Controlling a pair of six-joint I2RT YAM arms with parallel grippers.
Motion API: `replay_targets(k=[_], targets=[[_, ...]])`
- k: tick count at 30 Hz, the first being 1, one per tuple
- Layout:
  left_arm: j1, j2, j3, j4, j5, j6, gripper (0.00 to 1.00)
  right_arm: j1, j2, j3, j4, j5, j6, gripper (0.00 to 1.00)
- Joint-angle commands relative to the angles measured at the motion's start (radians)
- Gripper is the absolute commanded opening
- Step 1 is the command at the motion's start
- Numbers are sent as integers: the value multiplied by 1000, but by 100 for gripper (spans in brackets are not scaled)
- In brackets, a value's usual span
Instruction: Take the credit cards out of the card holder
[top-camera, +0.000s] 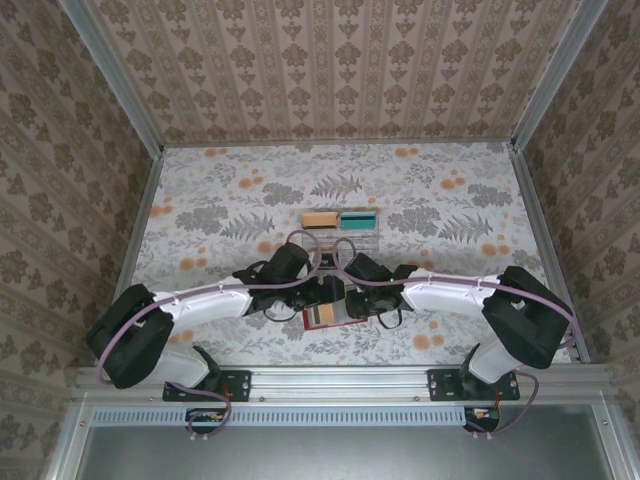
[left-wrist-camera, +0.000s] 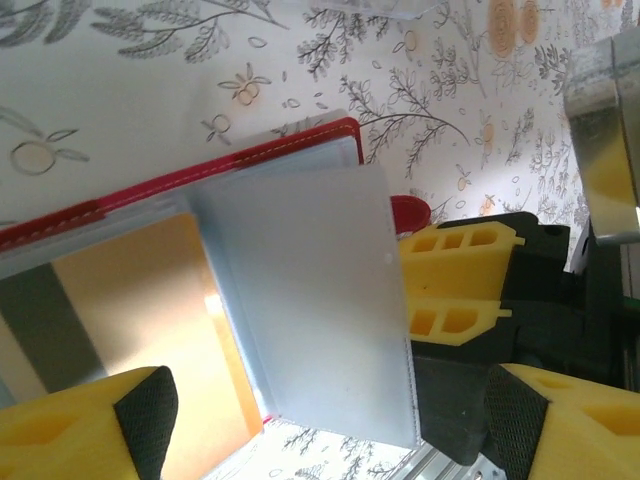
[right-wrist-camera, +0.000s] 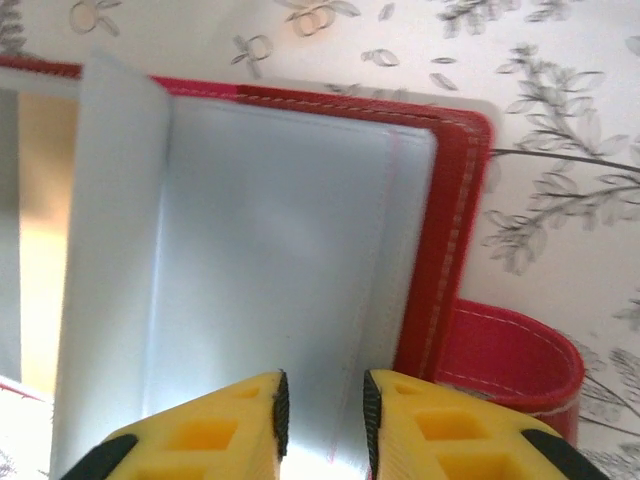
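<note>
The red card holder (top-camera: 322, 317) lies open on the flowered table between both grippers. In the left wrist view its red edge (left-wrist-camera: 300, 140) frames an orange card (left-wrist-camera: 130, 300) lying in the left half, and a translucent grey sleeve (left-wrist-camera: 310, 290) stands up from the spine. My left gripper (left-wrist-camera: 330, 410) is open wide, one finger on each side of that sleeve, touching nothing. My right gripper (right-wrist-camera: 322, 405) hovers over the holder's right half (right-wrist-camera: 455, 230), its pads a narrow gap apart with only the grey sleeve (right-wrist-camera: 270, 230) behind them. The closing tab (right-wrist-camera: 510, 365) sticks out to the right.
A clear plastic tray (top-camera: 340, 240) holding an orange piece (top-camera: 319, 220) and a teal piece (top-camera: 357, 219) sits just beyond the grippers. Patterned walls close in the table on three sides. A metal rail (top-camera: 340, 380) runs along the near edge.
</note>
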Motion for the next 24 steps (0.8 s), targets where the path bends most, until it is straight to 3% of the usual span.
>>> replay_targets(k=[1,6,9,13,15,20,24], targets=[[-10,34,36,18,21,18,83,1,-64,-19,-52,69,36,33],[-4,-1,29,-57,-33,30,80,-17,-175,-33,-85,118,51,37],[9,-61,10,-128,-87,35,72,-30,-222,-31,-79,105,40,40],[26,-164,-39,-238,-182,25,51,-30,-228,-7,-25,21,9,42],[41,-209,-75,-280,-216,10,34,-31,-202,13,8,-36,8,40],[57,-224,-125,-293,-213,-7,3,-25,-96,51,89,-162,28,35],[57,-172,-125,-258,-194,-7,0,-25,-10,61,141,-235,62,32]])
